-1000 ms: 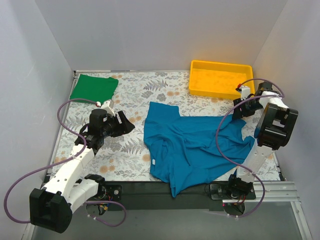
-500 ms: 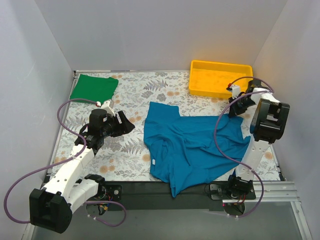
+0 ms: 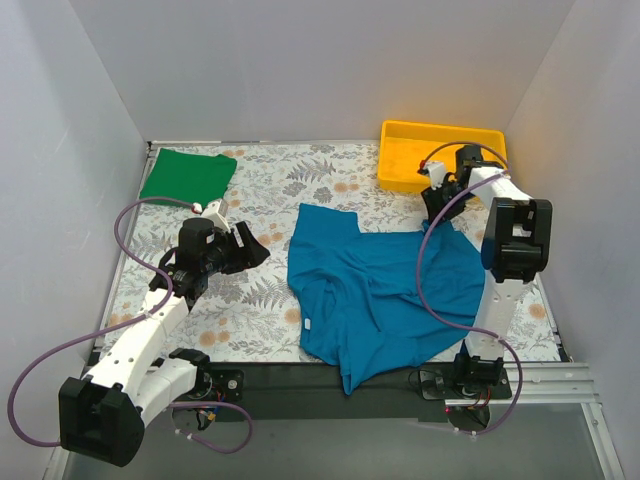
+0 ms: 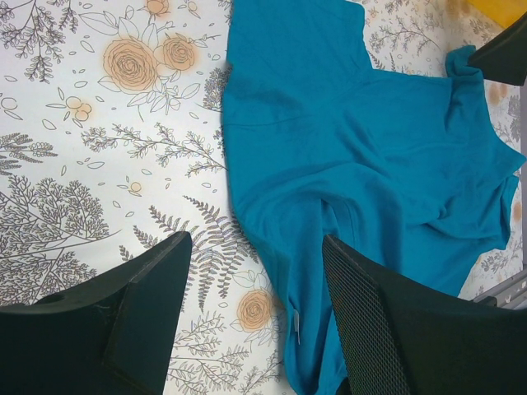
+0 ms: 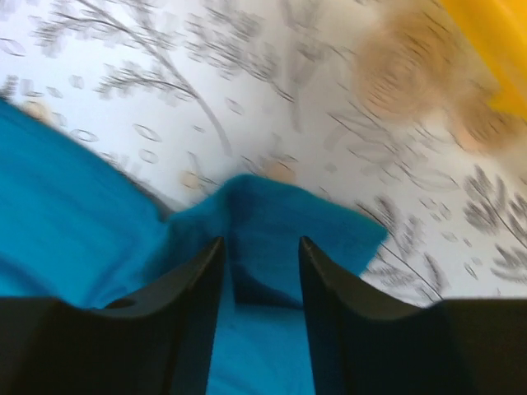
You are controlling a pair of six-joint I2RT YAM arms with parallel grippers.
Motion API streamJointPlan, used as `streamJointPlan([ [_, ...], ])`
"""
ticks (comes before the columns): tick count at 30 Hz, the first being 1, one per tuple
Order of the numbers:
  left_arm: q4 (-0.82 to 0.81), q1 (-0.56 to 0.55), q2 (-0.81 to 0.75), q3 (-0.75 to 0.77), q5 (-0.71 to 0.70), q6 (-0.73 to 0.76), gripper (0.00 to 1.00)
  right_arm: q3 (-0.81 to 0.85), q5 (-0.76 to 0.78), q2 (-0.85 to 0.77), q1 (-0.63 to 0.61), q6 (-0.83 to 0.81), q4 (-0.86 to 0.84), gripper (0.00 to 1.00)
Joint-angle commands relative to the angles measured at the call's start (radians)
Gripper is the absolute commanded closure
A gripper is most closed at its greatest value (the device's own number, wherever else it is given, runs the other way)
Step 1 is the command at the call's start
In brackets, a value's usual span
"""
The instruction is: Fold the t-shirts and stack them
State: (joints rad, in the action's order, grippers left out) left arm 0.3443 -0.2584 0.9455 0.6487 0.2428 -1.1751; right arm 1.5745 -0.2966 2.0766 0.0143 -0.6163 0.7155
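The counter point(image 3: 270, 180) has a cover with flowers and leaves on it. A green t-shirt point(image 3: 187, 176) lies folded and flat in the far left corner. It is well apart from both arms. A blue t-shirt point(image 3: 385, 290) lies in the middle and toward the right side. It is not folded. It is all wrinkly, and its bottom part hangs over the near edge of the counter. A yellow tray point(image 3: 440, 128) sits in the far right corner. The right pincer point(image 3: 432, 205) is down low just in front of the tray, at the far right tip of the blue t-shirt. Its two fingers point(image 5: 189, 313) are partly open with a bunched bit of the blue cloth loose between them, so it is not holding the blue t-shirt. The right wrist view is blurry. The left pincer point(image 3: 250, 248) is near the left side of the counter, just beside the blue t-shirt but not touching it. Its fingers point(image 4: 156, 288) are spread wide and nothing is in them. Between them I see the flowery counter and the left side of the blue t-shirt.
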Motion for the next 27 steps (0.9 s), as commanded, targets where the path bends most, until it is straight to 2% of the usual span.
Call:
streamJointPlan([
  [1,-0.002,0.001,-0.007,0.000,-0.011,0.012,0.36,0.028,0.062,-0.055,0.105,0.061,-0.036,0.50],
  [5,-0.005,0.001,-0.001,0.002,-0.002,0.012,0.36,0.038,-0.004,-0.041,0.151,0.087,-0.044,0.49],
  [22,-0.007,0.001,0.019,-0.004,0.001,0.006,0.36,0.114,-0.114,0.109,0.151,0.142,-0.044,0.49],
  [26,-0.008,0.001,0.026,-0.003,0.004,0.005,0.36,0.108,-0.134,0.119,0.151,0.145,-0.042,0.54],
  [27,-0.008,0.001,0.027,-0.003,0.003,0.005,0.36,0.104,-0.139,0.120,0.151,0.145,-0.041,0.60],
])
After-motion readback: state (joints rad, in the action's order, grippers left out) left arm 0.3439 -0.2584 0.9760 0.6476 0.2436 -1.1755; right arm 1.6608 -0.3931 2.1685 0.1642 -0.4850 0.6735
